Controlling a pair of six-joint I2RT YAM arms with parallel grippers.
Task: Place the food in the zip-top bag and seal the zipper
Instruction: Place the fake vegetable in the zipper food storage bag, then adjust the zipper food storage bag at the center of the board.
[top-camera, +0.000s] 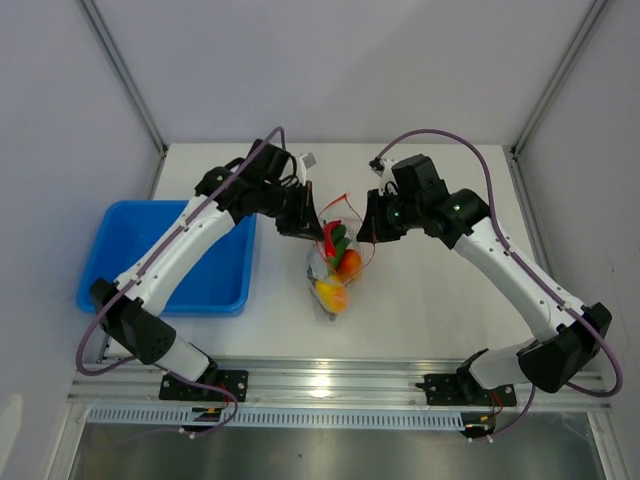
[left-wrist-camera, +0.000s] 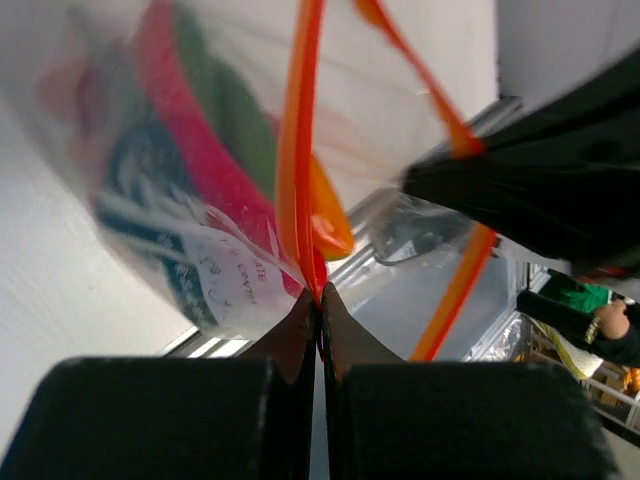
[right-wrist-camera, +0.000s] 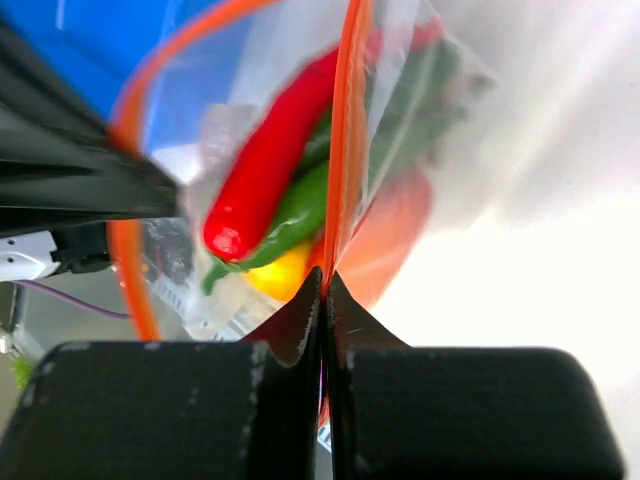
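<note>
White matte counter (top-camera: 430, 290), mid-frame: crinkly clear zip-top bag (top-camera: 322, 262) holding glossy food (top-camera: 347, 264); left gripper (left-wrist-camera: 320, 300) and right gripper (right-wrist-camera: 325, 285) each clamped tight on its thin orange zipper (right-wrist-camera: 350, 120).

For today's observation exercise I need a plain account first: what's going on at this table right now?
A clear zip-top bag sits mid-table beside a blue tray. The food, red and green peppers and yellow-orange pieces, is already inside. The left gripper and the right gripper are each shut on the zipper, pinching the red-orange strip at opposite sides of the mouth. Between them the strip's two sides bow apart, so the bag is not sealed yet.
</note>
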